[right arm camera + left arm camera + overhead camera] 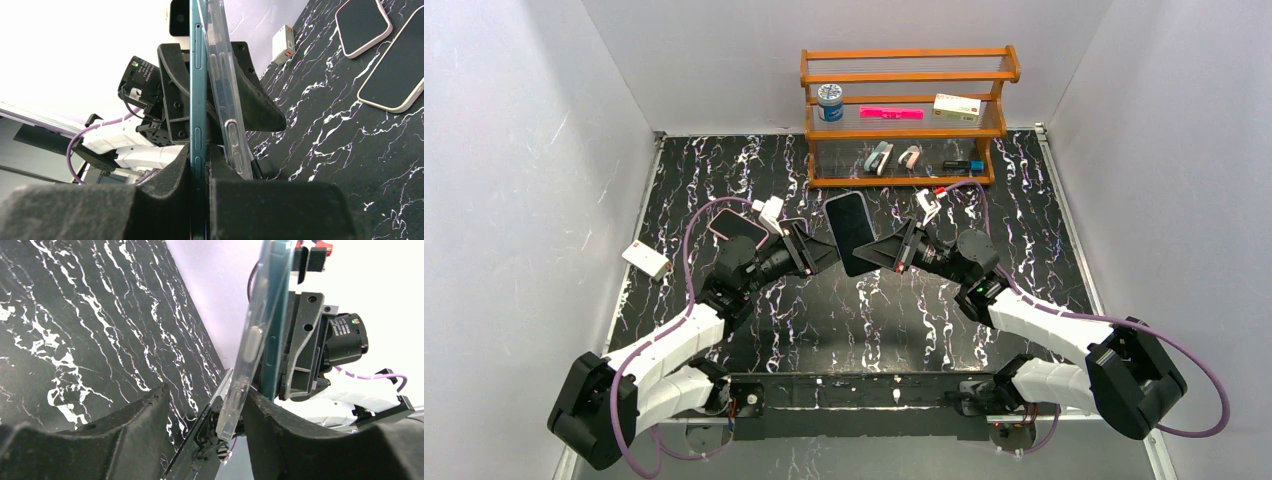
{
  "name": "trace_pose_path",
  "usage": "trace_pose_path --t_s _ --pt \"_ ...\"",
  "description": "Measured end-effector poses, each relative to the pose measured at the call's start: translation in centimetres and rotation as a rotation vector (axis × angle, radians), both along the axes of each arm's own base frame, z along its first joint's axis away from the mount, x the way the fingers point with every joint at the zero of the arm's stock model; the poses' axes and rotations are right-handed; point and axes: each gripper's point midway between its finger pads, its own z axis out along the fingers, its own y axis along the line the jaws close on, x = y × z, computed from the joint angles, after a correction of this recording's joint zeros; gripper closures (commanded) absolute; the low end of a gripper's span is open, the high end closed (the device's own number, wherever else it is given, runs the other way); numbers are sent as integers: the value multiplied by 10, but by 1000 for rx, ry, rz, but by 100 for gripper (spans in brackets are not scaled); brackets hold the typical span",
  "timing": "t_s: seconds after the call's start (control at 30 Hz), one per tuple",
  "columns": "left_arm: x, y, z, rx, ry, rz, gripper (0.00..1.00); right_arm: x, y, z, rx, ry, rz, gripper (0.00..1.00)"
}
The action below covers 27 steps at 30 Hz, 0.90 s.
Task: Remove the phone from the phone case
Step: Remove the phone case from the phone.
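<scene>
The teal phone (849, 232) is held nearly flat, screen up, above the table's middle, between both grippers. My right gripper (199, 155) is shut on the phone's (195, 100) lower part. The clear phone case (226, 105) has peeled away from the phone's back and leans off at a slight angle. In the left wrist view the case (254, 340) stands edge-on in front of the phone (274, 345). Its lower corner sits between the jaws of my left gripper (207, 390), close to the right finger (300, 440). A wide gap separates it from the left finger (125, 435), so this gripper is open.
A wooden rack (904, 120) with small items stands at the back. Two other cased phones lie flat on the black marble table (824, 320), one pink-rimmed (362, 25) and one pale-rimmed (395, 65). A small white box (646, 260) lies at the left edge.
</scene>
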Motion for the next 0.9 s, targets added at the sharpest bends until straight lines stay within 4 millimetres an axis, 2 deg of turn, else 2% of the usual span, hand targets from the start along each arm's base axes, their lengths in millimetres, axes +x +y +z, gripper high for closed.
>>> trace_pose_path --t_s 0.13,0.43,0.6,0.73,0.83,0.9 --pt "1 -5 6 -32 1 -14 81 -2 0 -1 -1 3 9 99" --pt "6 -7 13 -44 -23 -10 100 -6 1 -1 -4 2 31 99" --pt "19 -2 2 38 -36 54 100 -7 -2 -5 -33 -1 21 99" --pt "34 6 -11 162 -41 123 100 -7 -11 -10 -85 -17 -11 99" --pt "46 7 -21 246 -35 146 100 4 -24 -18 -134 -25 -62 99" --pt "53 5 -30 295 -22 142 100 20 -40 -27 -178 -16 -126 99"
